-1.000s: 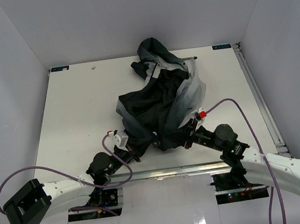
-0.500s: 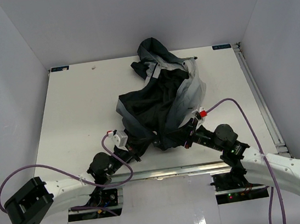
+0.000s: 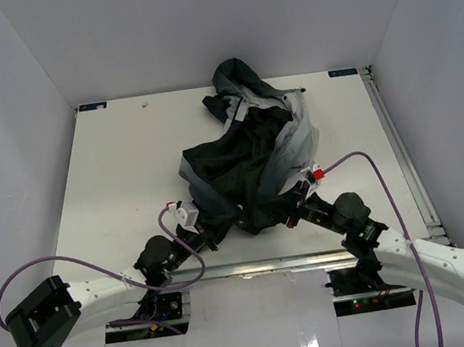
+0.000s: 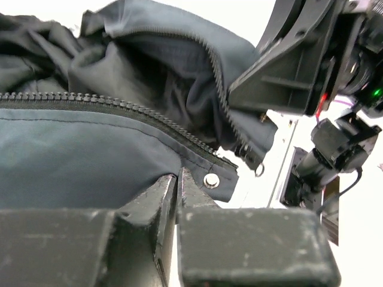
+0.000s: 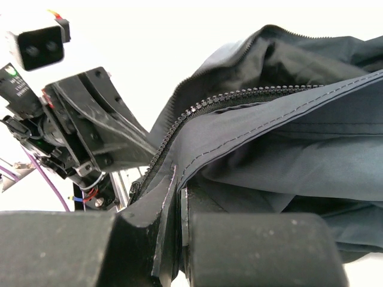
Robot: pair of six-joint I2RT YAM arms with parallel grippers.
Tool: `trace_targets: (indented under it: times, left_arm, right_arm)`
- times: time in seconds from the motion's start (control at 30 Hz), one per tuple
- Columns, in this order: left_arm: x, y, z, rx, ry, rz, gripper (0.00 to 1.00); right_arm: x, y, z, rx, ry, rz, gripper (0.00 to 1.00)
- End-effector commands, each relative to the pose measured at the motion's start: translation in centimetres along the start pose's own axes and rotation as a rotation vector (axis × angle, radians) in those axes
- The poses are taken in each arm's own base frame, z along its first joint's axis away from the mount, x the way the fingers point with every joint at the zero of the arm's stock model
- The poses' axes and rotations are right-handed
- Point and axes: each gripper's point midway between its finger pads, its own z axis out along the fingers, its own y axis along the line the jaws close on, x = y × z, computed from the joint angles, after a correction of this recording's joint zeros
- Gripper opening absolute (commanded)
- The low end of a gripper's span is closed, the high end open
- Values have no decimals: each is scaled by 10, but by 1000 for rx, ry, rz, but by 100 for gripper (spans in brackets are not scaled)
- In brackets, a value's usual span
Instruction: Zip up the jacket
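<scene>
The dark jacket (image 3: 251,158) with light grey panels lies crumpled mid-table, hood toward the back, zipper open. My left gripper (image 3: 208,228) is shut on the jacket's bottom hem (image 4: 119,161) beside a metal snap (image 4: 210,180); one zipper row (image 4: 108,104) runs above it. My right gripper (image 3: 290,210) is shut on the other front edge (image 5: 239,137), with its zipper teeth (image 5: 239,95) and the slider (image 5: 135,189) just past the jaws. Both grippers hold the hem corners close together at the jacket's near end.
The white table (image 3: 120,171) is walled on three sides. A metal rail (image 3: 400,151) runs along its right edge. Purple cables (image 3: 368,164) loop from both wrists. The right arm's body (image 4: 299,60) fills the left wrist view's upper right.
</scene>
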Motion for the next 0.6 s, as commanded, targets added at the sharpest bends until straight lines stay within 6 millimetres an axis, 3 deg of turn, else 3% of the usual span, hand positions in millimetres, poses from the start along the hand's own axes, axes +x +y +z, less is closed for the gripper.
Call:
trace_targets:
  times: [0.0, 0.17, 0.27, 0.43, 0.57]
  left_arm:
    - [12, 0, -11, -21, 42, -111, 46]
    - [31, -4, -31, -20, 82, -253, 54]
    - [53, 2, -40, -74, 165, -326, 56]
    - [89, 24, -47, -274, 317, -450, 58]
    - [101, 19, -44, -313, 396, -550, 59]
  right_arm:
    - [-20, 4, 0, -13, -80, -21, 8]
    - [-18, -6, -3, 43, -76, -38, 8]
    - [-21, -10, -6, 72, -89, -47, 8]
    - [-30, -13, -9, 106, -106, -60, 8]
    - [-35, -22, -13, 163, -127, -69, 8]
